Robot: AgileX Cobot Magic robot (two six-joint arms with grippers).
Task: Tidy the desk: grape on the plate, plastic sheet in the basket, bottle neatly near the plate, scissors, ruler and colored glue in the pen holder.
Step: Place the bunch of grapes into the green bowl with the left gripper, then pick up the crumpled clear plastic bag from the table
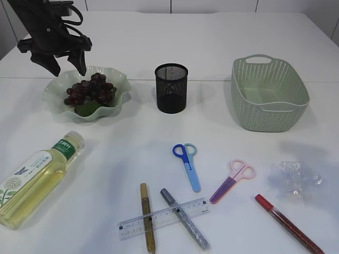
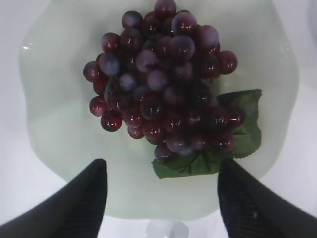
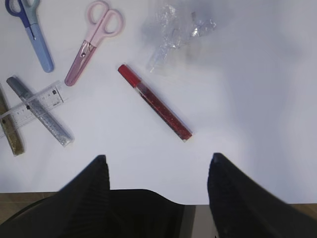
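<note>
Left end effector (image 1: 70,63) hangs spread apart over the grapes (image 1: 90,90) on the plate (image 1: 119,80); right end effector (image 3: 158,168) is spread too, near the red glue (image 3: 154,102).

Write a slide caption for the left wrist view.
Open left gripper hovering above the grapes, which sit with their leaf on the pale green plate.

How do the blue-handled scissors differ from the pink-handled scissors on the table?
The blue-handled scissors have a light blue blade cover; the pink-handled scissors have a purple one. The blue pair lies left of the pink pair in the exterior view, its tip pointing down and slightly right, while the pink pair's tip points down-left. Both are closed and lie flat on the white table, untouched.
</note>
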